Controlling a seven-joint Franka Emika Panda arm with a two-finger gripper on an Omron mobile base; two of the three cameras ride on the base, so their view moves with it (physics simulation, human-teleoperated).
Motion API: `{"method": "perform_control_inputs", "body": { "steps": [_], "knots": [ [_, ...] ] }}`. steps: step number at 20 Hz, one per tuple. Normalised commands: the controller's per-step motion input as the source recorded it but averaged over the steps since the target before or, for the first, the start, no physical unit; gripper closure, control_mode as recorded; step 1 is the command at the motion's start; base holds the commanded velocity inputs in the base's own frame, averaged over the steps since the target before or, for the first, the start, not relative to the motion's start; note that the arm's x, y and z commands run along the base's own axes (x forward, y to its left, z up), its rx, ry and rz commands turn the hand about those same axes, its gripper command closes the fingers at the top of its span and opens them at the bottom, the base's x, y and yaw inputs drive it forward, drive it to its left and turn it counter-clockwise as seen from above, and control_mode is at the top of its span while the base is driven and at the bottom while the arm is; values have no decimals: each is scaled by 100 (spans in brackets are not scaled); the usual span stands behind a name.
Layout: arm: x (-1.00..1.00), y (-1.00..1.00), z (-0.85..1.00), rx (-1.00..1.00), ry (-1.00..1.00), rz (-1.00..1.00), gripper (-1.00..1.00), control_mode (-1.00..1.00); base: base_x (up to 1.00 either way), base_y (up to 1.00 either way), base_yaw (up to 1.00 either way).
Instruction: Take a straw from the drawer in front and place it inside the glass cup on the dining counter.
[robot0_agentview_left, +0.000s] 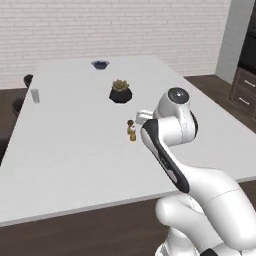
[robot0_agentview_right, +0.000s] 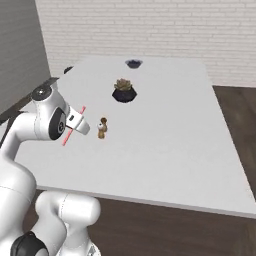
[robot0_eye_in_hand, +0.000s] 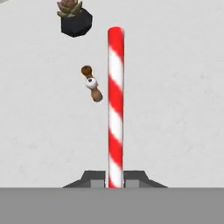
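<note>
A white painted brick wall (robot0_agentview_left: 125, 30) ran across the back of the room. The floor (robot0_agentview_right: 240, 115) was dark brown wood, showing along the near edge of the island and beyond its left and right sides. At the right of the left base view stood a grey panel (robot0_agentview_left: 231, 40) with dark brown drawers (robot0_agentview_left: 245, 92) beside it, their small handles pale. A tall grey surface (robot0_agentview_right: 20, 50) rose at the left of the right base view. Light was soft and even, shadows faint.
</note>
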Motion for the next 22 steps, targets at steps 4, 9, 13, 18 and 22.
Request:
{"method": "perform_control_inputs", "body": {
  "steps": [4,9,13,18,22],
  "knots": [
    [0,0,0,0,0,0,100,100,-8,100,0],
    [0,0,0,0,0,0,100,100,-4,100,0],
    [0,0,0,0,0,0,100,100,0,100,0],
    [0,0,0,0,0,0,100,100,0,100,-8],
    [0,0,0,0,0,0,100,100,7,100,-19]
  ]
}}
